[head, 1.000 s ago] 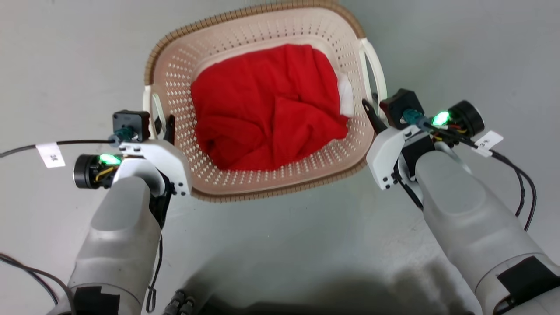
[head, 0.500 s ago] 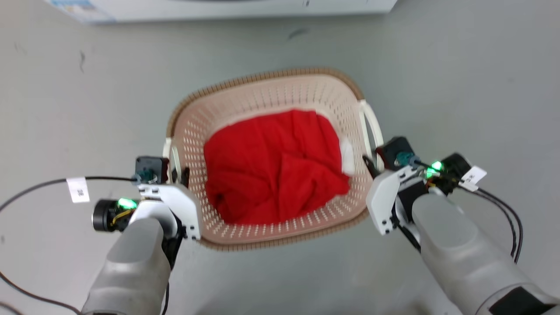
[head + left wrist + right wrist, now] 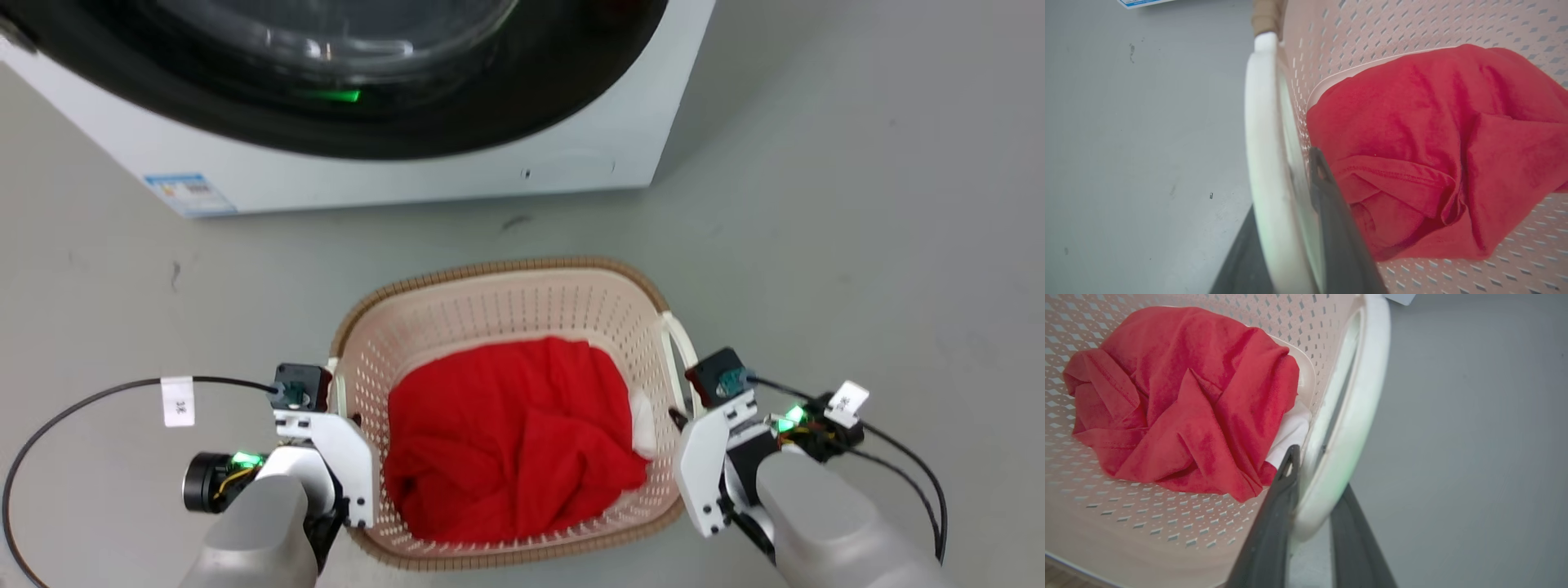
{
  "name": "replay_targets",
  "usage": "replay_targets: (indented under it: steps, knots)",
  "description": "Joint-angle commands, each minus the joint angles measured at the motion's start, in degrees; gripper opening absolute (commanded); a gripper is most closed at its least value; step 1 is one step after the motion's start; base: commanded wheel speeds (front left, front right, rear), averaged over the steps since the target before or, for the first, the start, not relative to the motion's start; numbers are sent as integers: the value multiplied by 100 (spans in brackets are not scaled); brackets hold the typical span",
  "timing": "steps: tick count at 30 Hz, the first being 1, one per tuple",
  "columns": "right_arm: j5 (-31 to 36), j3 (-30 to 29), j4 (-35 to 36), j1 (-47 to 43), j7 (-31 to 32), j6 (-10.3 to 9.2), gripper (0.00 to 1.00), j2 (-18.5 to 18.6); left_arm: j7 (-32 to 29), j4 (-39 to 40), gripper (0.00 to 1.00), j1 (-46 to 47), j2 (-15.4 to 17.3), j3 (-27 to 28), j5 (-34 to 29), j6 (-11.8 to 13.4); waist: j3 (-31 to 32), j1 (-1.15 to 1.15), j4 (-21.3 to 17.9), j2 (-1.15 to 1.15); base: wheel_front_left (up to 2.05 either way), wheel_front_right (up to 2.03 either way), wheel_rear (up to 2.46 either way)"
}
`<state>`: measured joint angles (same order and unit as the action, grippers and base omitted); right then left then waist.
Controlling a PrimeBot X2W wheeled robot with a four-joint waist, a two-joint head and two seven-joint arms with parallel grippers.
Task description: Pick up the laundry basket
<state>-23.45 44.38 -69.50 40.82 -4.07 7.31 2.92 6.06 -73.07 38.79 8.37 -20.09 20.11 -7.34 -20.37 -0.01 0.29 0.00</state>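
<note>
gripping the laundry basket (image 3: 506,282) by its white side handles (image 3: 1261,122), the left gripper (image 3: 1286,212) and right gripper (image 3: 1316,477) each clamp 1 handle between 2 dark fingers. the basket lies between them over grey floor (image 3: 816,245), holding a red garment (image 3: 506,441) and white cloth (image 3: 643,420); a washing machine (image 3: 408,175) stands beyond its far rim.

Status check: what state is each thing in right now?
Laundry basket: upright, held by both handles; off the floor.
Left gripper: shut on left handle.
Right gripper: shut on right handle.
Red garment: crumpled in the basket.
White cloth: tucked under the red garment's edge.
Washing machine: door state unclear.
</note>
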Motion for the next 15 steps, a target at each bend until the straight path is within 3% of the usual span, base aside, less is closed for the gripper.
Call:
replay_targets:
  steps: [1,15]
  knots:
    - [-41,110,-4,-153,66,32,0,-7,-3,52,0,-53,62,-69,37,-19,459,1,-166,0,0,0,0]
    - [-840,751,-126,-742,695,31,0,3,-763,344,0,-768,208,-957,944,-18,1856,1,-330,0,0,0,0]
